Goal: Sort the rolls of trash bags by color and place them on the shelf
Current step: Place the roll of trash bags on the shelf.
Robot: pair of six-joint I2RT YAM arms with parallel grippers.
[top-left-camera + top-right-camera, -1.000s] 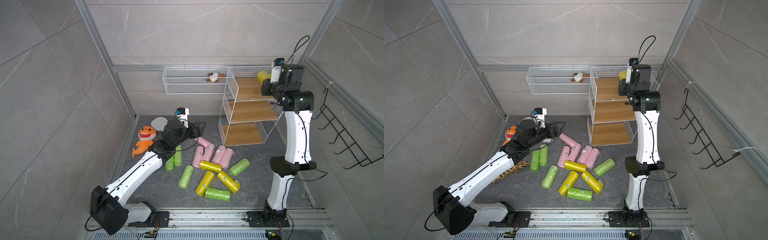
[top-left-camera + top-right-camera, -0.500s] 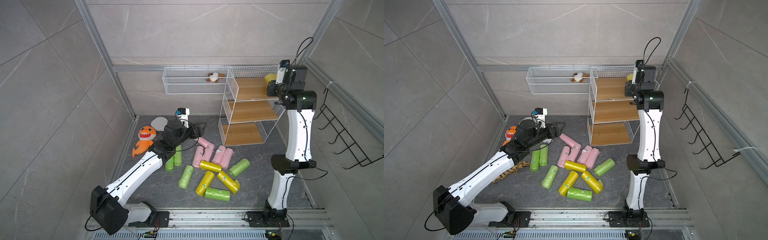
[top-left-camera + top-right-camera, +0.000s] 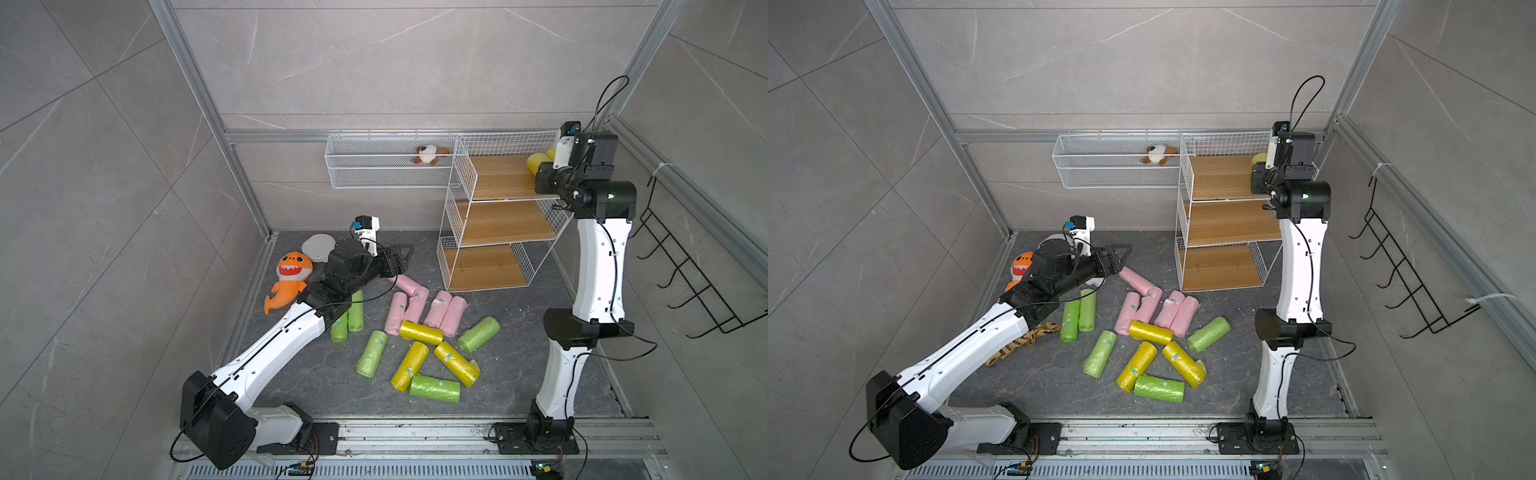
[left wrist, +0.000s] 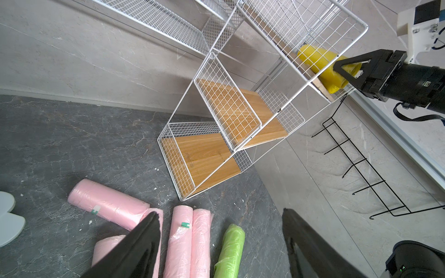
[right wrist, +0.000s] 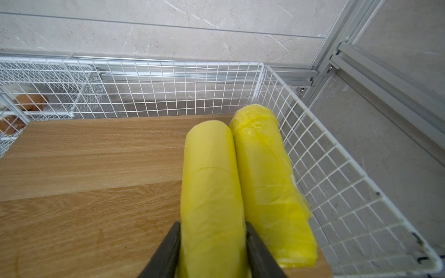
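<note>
Two yellow rolls lie side by side at the right end of the shelf's (image 3: pixel 498 224) top board. My right gripper (image 5: pixel 212 225) is shut on the left one (image 5: pixel 209 180), a finger against each side; the other (image 5: pixel 262 168) rests by the mesh wall. In the left wrist view, the right gripper (image 4: pixel 346 68) reaches in over the tier's edge. On the dark floor lie several pink rolls (image 3: pixel 424 307), several green rolls (image 3: pixel 478 334) and three yellow ones (image 3: pixel 419 332). My left gripper (image 4: pixel 219 213) hangs open high above the floor, holding nothing.
A long white wire basket (image 3: pixel 386 166) on the back wall holds a small plush (image 3: pixel 430 154). An orange shark plush (image 3: pixel 291 278) and a white round disc (image 3: pixel 318 247) lie at the floor's left. A braided rope (image 3: pixel 1021 343) lies under my left arm. A black hook rack (image 3: pixel 698 282) hangs on the right wall.
My right arm has carried the yellow roll rightwards along the top tier, up against the other yellow roll. The left arm has stayed still.
</note>
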